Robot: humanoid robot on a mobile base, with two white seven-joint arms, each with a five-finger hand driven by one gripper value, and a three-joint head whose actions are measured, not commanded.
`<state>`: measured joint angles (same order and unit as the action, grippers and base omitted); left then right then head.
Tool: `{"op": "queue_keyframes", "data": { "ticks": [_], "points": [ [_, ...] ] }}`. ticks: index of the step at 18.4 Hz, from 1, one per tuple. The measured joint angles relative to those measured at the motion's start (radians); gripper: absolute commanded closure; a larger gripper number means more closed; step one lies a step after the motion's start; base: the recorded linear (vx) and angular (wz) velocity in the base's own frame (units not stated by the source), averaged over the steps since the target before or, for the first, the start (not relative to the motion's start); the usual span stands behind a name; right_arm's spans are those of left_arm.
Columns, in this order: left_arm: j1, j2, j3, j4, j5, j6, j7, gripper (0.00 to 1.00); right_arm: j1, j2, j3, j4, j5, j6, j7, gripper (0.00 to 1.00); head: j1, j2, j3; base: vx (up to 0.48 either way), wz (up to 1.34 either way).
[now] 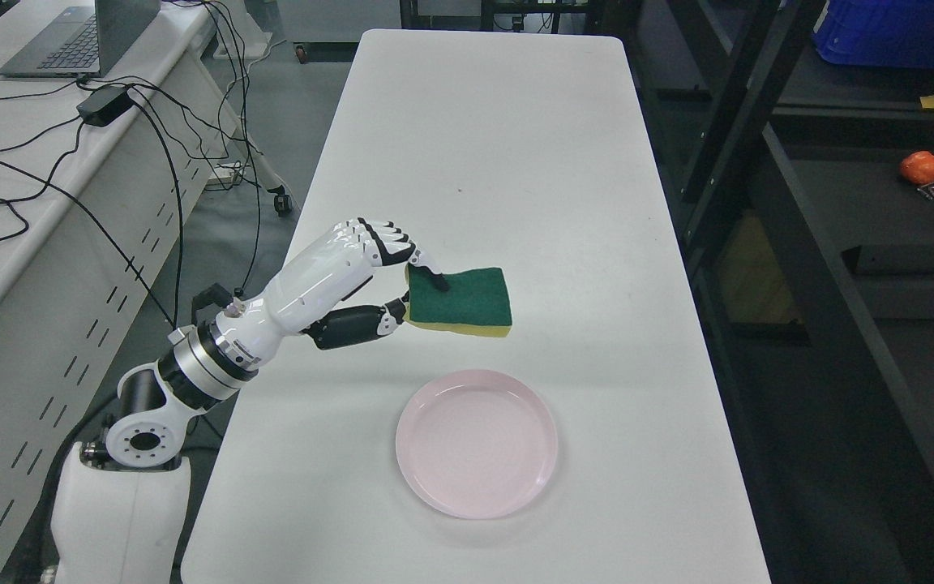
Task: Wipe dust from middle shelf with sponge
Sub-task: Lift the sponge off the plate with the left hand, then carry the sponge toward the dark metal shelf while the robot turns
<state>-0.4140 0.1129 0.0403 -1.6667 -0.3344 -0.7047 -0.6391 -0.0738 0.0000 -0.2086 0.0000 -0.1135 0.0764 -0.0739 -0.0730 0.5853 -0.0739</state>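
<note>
A sponge, green on top with a yellow underside, is held well above the white table. My left hand is shut on the sponge's left edge, fingers on the green top and thumb underneath. The left arm comes in from the lower left. A dark metal shelf unit stands to the right of the table, and its middle shelf board shows as a dark surface. The right hand is out of view.
A pale pink plate lies on the table just below the sponge. An orange object lies on the shelf at right, with a blue crate on the level above. A desk with a laptop and cables stands at left.
</note>
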Motion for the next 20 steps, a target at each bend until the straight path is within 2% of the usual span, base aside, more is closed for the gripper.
{"op": "queue_keyframes", "data": {
  "ticks": [9,20],
  "points": [
    [0.019,-0.015,0.010,-0.006,0.002,-0.008,-0.011,1.00,0.000,0.000,0.000,0.000,0.000,0.000,0.000,0.00,0.0000,0.000,0.000,-0.117,-0.20],
    [0.058,-0.045,-0.059,-0.010,-0.027,-0.016,-0.012,1.00,0.000,0.000,0.000,0.000,0.000,0.000,0.000,0.00,0.0000,0.000,0.000,-0.188,0.01]
  ]
}}
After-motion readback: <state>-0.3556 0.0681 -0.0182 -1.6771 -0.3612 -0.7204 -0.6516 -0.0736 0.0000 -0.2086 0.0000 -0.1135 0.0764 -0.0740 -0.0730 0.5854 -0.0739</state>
